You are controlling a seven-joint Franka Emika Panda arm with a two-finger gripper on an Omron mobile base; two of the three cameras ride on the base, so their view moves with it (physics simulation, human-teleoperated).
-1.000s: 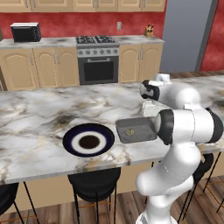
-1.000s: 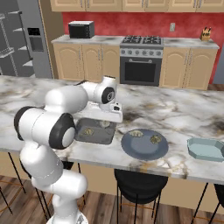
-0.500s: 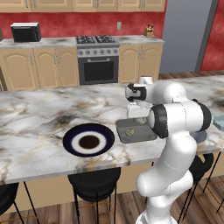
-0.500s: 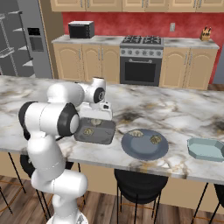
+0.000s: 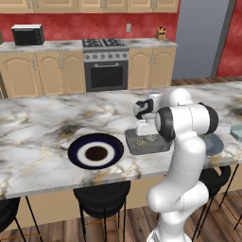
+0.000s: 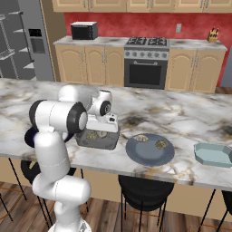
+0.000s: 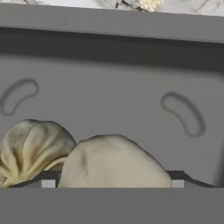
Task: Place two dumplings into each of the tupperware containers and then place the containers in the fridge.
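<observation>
Grey tupperware container (image 6: 96,138) holds two dumplings (image 7: 113,162) under the gripper (image 6: 102,128), grip state unclear.

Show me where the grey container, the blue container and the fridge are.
Grey container (image 6: 97,140), right base view, on its near wall.
Blue container (image 6: 213,154), right base view, on its inner floor.
Fridge (image 6: 37,45), right base view, on the dark dispenser panel.

Even, bright, slightly soft rendering
</observation>
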